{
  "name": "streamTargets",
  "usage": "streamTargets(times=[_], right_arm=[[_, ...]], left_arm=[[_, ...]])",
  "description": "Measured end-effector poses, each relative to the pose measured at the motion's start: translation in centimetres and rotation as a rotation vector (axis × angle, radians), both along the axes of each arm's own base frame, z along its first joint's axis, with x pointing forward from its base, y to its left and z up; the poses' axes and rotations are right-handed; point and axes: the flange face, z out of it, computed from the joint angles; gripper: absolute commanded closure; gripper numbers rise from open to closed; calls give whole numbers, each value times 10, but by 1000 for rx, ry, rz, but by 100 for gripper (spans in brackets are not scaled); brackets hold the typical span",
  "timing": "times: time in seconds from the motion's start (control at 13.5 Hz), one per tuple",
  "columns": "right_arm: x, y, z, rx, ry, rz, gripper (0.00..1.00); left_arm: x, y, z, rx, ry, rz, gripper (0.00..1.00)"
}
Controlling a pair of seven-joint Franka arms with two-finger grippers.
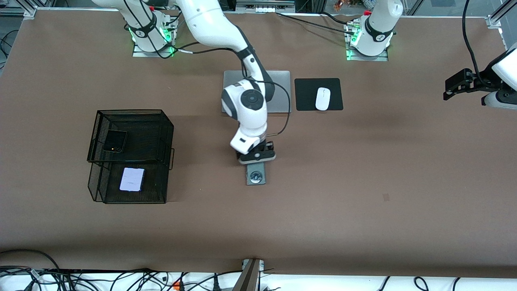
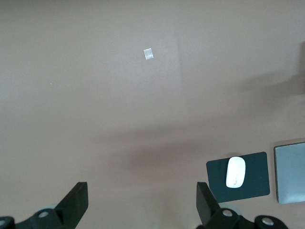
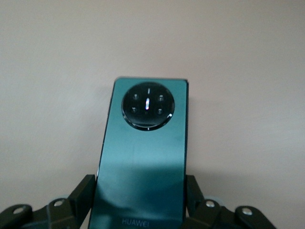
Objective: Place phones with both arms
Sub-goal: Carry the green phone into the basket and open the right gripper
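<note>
lilac-white phone (image 1: 132,179) in mesh basket (image 1: 99,190) lower tier, done | right gripper (image 1: 257,157) straddling green phone (image 1: 256,174) mid-table (contact unclear) | black phone (image 1: 115,141) upper tier, done | left gripper (image 1: 454,85) wide, waiting

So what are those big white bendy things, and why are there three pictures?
They are two robot arms. One picture looks down from a high camera; the other two come from cameras on the arms' wrists. The right claw moves above the table's middle, its fingers on either side of a green phone. The left claw hangs open over bare table and waits. A black phone and a pale phone lie in a wire basket. A laptop and a mouse lie near the arms' bases.
</note>
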Motion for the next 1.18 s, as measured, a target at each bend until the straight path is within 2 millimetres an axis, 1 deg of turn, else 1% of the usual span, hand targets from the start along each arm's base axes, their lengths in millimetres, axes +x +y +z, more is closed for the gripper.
streamTargets(times=[0.15, 0.22, 0.3, 0.37, 0.44, 0.52, 0.66, 0.89, 1.03, 1.18], right_arm=[[23, -38, 72, -12, 14, -63, 100], [31, -61, 102, -22, 33, -77, 100], [38, -85, 126, -31, 52, -83, 100], [43, -111, 146, -32, 69, -88, 100], [46, -137, 159, -31, 86, -91, 100], [48, -161, 167, -30, 105, -85, 100], [47, -214, 177, -21, 142, -58, 100], [34, -287, 186, 1, 201, -31, 100], [17, -324, 191, -12, 228, -15, 100], [-3, -351, 188, 38, 243, -12, 100]], left_arm=[[-2, 4, 1, 0, 5, 7, 0], [-3, 7, 2, 0, 6, 12, 0], [-4, 9, 3, 0, 6, 16, 0], [-4, 10, 4, 0, 5, 18, 0], [-4, 10, 4, 0, 5, 18, 0], [-4, 10, 4, 0, 5, 18, 0], [-5, 10, 4, 0, 5, 18, 0], [-5, 10, 5, -1, 4, 16, 0], [-6, 9, 6, -1, 7, 15, 0], [-7, 7, 7, -1, 9, 11, 0]])
